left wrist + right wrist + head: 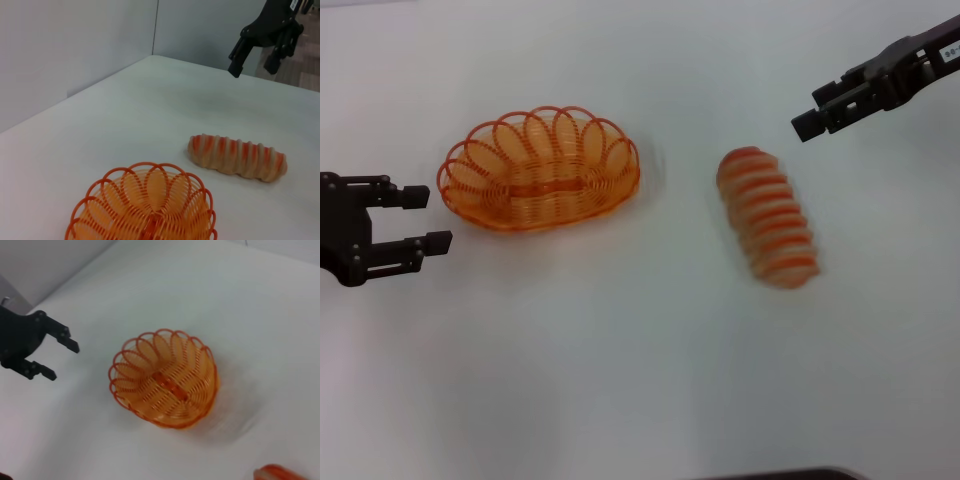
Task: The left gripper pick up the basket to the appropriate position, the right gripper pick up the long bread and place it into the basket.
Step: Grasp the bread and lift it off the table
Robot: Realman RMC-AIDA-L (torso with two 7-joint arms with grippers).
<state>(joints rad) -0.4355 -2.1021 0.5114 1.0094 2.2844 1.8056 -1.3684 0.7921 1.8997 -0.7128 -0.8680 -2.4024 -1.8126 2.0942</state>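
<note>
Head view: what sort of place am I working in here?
Probably a lab or test bench, not a kitchen: a bare white table holding only the basket and the long bread, grey partition panels behind, and office-style carpet beyond.

We see bright, even, diffuse light on the white table [620, 350], no hard glare. Shadows are faint: a soft smudge beside the basket [165, 385] in the right wrist view. The long bread [770, 218] looks motion-smeared in the head view and the basket rim ghosts slightly. The left wrist view is sharper.
</note>
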